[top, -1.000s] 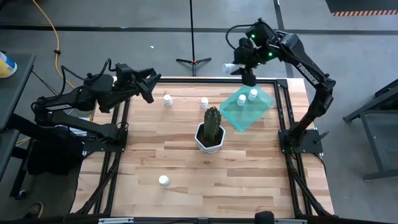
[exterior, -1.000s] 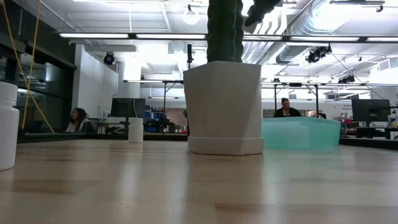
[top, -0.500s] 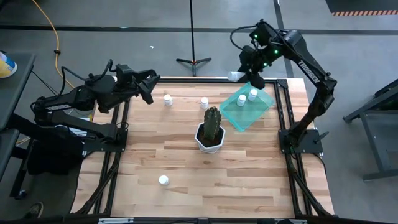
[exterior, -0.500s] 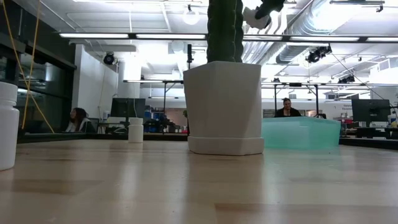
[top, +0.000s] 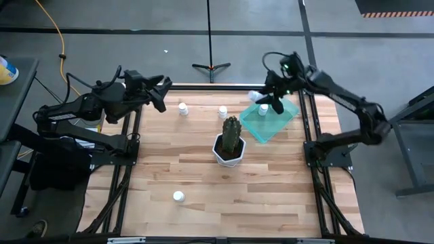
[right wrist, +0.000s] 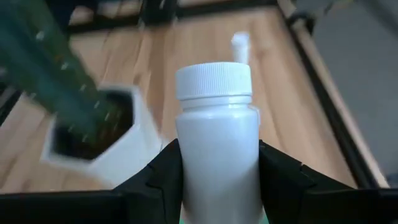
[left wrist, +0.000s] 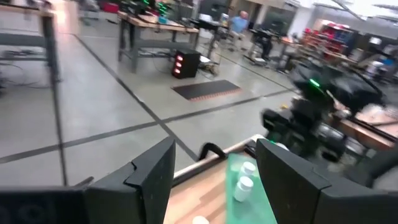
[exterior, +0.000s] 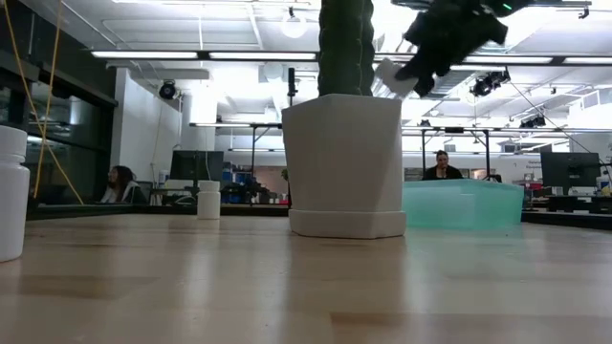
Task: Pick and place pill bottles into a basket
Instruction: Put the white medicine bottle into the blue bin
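Hauling pill bottle (right wrist: 216,130) pinched in right tool (top: 269,97) over basket (top: 283,115) at 1 o'clock; two bottles (top: 263,109) visible inside. Three left on worktop (top: 203,169). Left tool (top: 163,89) spread, idle at 10.

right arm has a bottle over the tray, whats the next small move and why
Probably lower a little and open: the right gripper is shut on a pill bottle above the basket, which already holds two bottles.
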Tool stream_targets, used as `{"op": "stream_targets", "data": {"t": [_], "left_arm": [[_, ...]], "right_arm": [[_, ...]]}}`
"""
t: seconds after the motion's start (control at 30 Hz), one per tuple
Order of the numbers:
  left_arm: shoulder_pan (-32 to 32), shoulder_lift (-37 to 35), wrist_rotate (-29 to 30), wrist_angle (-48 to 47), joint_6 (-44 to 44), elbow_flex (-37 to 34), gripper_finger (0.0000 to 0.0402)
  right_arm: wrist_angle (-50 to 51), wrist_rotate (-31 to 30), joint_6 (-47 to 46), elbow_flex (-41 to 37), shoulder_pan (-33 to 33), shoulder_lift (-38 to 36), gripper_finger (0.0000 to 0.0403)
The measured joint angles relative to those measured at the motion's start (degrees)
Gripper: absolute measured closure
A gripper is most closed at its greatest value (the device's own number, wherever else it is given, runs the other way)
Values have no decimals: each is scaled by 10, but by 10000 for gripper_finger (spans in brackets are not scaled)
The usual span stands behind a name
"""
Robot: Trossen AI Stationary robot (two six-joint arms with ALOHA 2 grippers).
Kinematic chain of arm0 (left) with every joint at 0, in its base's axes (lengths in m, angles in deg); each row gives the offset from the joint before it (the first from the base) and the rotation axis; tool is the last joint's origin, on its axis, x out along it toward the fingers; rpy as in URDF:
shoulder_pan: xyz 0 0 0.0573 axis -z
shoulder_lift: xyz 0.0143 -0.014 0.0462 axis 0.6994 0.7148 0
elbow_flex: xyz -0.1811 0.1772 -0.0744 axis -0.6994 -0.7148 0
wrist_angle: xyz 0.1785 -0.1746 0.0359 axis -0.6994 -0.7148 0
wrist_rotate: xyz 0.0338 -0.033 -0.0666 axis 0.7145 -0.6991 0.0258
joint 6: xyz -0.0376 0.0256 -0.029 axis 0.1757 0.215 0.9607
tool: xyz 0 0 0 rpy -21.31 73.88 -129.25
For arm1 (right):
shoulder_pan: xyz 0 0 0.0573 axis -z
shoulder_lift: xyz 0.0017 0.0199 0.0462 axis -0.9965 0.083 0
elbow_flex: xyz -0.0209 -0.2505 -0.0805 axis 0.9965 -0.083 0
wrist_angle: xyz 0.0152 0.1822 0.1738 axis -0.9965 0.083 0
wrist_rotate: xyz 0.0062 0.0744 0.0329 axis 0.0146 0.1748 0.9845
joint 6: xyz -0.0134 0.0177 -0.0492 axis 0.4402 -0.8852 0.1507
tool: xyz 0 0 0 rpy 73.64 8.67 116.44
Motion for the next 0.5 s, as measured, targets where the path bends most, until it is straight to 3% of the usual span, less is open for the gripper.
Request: {"op": "stream_targets", "data": {"t": [0.13, 0.3, 0.4, 0.5], "left_arm": [[0, 0, 27, 0, -2, 0, 147], [0, 0, 30, -12, -2, 0, 147], [0, 0, 30, -15, -1, 0, 147], [0, 0, 30, -15, -1, 0, 147]], "right_arm": [[-263, -19, -130, -167, -5, -74, 251], [-562, -146, -262, -345, -36, -115, 251], [-670, -230, -306, -415, -64, -120, 251], [-712, -340, -319, -455, -102, -120, 251]]}}
